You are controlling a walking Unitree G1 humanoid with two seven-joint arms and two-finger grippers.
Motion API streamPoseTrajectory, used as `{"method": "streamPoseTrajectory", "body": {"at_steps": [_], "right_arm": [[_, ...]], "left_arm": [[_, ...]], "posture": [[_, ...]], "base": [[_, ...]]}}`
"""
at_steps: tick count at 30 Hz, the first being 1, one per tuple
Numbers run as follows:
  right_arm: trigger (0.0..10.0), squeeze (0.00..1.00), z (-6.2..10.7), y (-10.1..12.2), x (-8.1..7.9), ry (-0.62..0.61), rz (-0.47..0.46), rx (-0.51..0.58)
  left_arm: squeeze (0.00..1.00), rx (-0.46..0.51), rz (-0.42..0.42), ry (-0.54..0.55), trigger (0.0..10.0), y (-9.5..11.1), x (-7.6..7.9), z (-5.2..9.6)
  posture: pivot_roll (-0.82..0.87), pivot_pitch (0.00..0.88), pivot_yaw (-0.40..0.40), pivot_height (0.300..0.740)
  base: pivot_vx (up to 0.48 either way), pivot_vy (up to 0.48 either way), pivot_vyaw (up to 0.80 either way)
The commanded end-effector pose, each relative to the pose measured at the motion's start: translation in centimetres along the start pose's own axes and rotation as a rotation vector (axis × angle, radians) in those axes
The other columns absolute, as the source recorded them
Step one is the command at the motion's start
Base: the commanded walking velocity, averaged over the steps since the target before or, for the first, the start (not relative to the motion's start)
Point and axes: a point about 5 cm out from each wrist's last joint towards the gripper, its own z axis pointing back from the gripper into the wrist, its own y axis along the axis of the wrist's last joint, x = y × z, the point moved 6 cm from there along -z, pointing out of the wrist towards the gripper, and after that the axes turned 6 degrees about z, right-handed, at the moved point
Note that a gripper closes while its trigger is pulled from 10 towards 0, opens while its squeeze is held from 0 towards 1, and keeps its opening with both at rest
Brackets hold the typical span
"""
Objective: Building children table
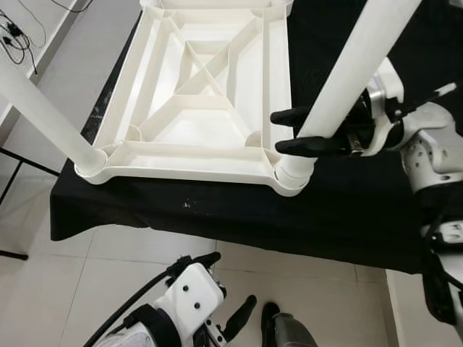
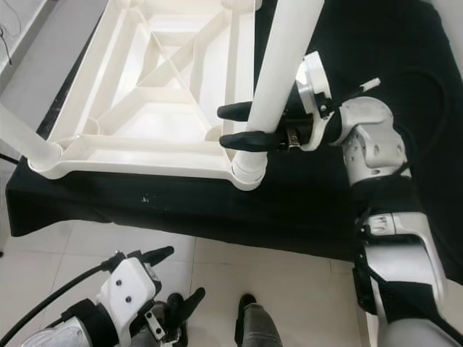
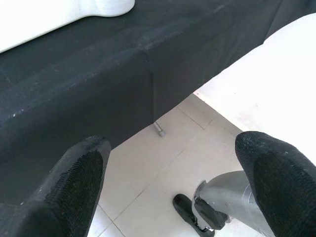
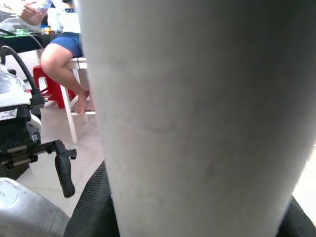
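Tabletop (image 1: 210,79), white plastic, lies underside up on black cloth (image 1: 347,210) over work surface; pale tiled floor (image 1: 108,260) below cloth's near edge. Two white legs upright in tabletop's near corners: left leg (image 1: 36,108), right leg (image 1: 362,65). Right gripper (image 1: 300,131) clamped around right leg, just above its socket. Left gripper (image 1: 228,289) at about table height, short of tabletop, fingers apart. Seated person (image 4: 64,54) on white stool in background of right wrist view.

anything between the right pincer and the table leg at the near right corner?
Nothing visible. The right pincer already has its fingers on either side of the white table leg, just above the corner socket of the upturned tabletop.
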Motion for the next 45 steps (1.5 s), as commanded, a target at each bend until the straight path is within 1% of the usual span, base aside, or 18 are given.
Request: {"method": "streamPoseTrajectory", "body": {"at_steps": [1,2,3,5,11,13,16,19,20,21,22,24,27,29,33,38,41,45], "right_arm": [[10.0,0.00,-0.3,-1.5,-1.3,0.047,-0.064,-0.027],[10.0,0.00,-0.6,-1.6,-1.6,0.065,-0.066,-0.025],[10.0,0.00,-0.6,-1.6,-1.6,0.065,-0.066,-0.025],[10.0,0.00,-1.5,-1.8,-2.2,0.104,-0.061,-0.036],[10.0,0.00,-2.4,-2.0,-2.7,0.150,-0.060,-0.042],[10.0,0.00,-2.8,-1.9,-2.6,0.164,-0.060,-0.048],[10.0,0.00,-2.9,-2.0,-2.5,0.167,-0.055,-0.056],[10.0,0.00,-3.3,-1.8,-2.0,0.164,-0.048,-0.058],[10.0,0.00,-3.5,-1.8,-1.6,0.150,-0.044,-0.062],[10.0,0.00,-3.5,-1.8,-1.6,0.150,-0.044,-0.062],[10.0,0.00,-3.6,-1.9,-0.9,0.117,-0.041,-0.072],[10.0,0.00,-3.7,-2.0,-0.1,0.074,-0.049,-0.073],[10.0,0.00,-3.6,-2.0,0.2,0.051,-0.058,-0.066],[10.0,0.00,-3.6,-2.0,0.7,0.012,-0.054,-0.062],[10.0,0.00,-3.6,-2.1,0.9,-0.010,-0.061,-0.059],[10.0,0.00,-3.7,-2.7,1.4,-0.070,-0.057,-0.079],[10.0,0.00,-3.8,-3.4,2.0,-0.135,-0.057,-0.101],[10.0,0.00,-3.7,-3.7,2.3,-0.177,-0.051,-0.118]], "left_arm": [[0.00,-0.023,-0.004,-0.022,10.0,-0.4,0.6,0.2],[0.00,-0.023,-0.005,-0.022,10.0,-0.4,0.6,0.2],[0.00,-0.023,-0.005,-0.022,10.0,-0.4,0.6,0.2],[0.00,-0.024,-0.006,-0.022,10.0,-0.4,0.6,0.2],[0.00,-0.023,-0.005,-0.021,10.0,-0.5,0.6,0.2],[0.00,-0.022,-0.005,-0.021,10.0,-0.5,0.6,0.1],[0.00,-0.022,-0.004,-0.020,10.0,-0.5,0.6,0.1],[0.00,-0.021,-0.003,-0.018,10.0,-0.5,0.6,0.1],[0.00,-0.020,-0.001,-0.017,10.0,-0.5,0.6,0.1],[0.00,-0.020,-0.001,-0.017,10.0,-0.5,0.6,0.1],[0.00,-0.019,0.000,-0.016,10.0,-0.5,0.7,0.0],[0.00,-0.018,0.002,-0.016,10.0,-0.5,0.7,0.0],[0.00,-0.017,0.004,-0.017,10.0,-0.5,0.8,-0.1],[0.00,-0.016,0.005,-0.017,10.0,-0.5,0.9,-0.1],[0.00,-0.016,0.006,-0.019,10.0,-0.5,0.9,-0.1],[0.00,-0.016,0.006,-0.020,10.0,-0.5,0.9,-0.1],[0.00,-0.016,0.007,-0.019,10.0,-0.5,0.9,-0.2],[0.00,-0.016,0.006,-0.018,10.0,-0.5,0.9,-0.2]], "posture": [[0.07,0.395,0.018,0.740],[0.07,0.395,0.018,0.740],[0.07,0.395,0.018,0.740],[0.07,0.395,0.018,0.740],[0.06,0.394,0.014,0.740],[0.06,0.394,0.011,0.740],[0.06,0.394,0.011,0.740],[0.06,0.394,0.006,0.740],[0.05,0.394,0.002,0.740],[0.05,0.394,0.002,0.740],[0.05,0.394,0.000,0.740],[0.05,0.391,-0.004,0.740],[0.05,0.390,-0.004,0.740],[0.05,0.387,-0.006,0.740],[0.05,0.387,-0.006,0.740],[0.05,0.384,-0.005,0.740],[0.05,0.384,-0.007,0.740],[0.04,0.386,-0.008,0.740]], "base": [[0.000,0.000,0.00],[0.000,0.000,0.00],[0.000,0.000,0.00],[0.000,0.000,0.00],[0.000,0.000,0.00],[0.000,0.000,0.00],[0.000,0.000,0.00],[0.000,0.000,0.00],[0.000,0.000,0.00],[0.000,0.000,0.00],[0.000,0.000,0.00],[0.000,0.000,0.00],[0.000,0.000,0.00],[0.000,0.000,0.00],[0.000,0.000,0.00],[0.000,0.000,0.00],[0.000,0.000,0.00],[0.000,0.000,0.00]]}}
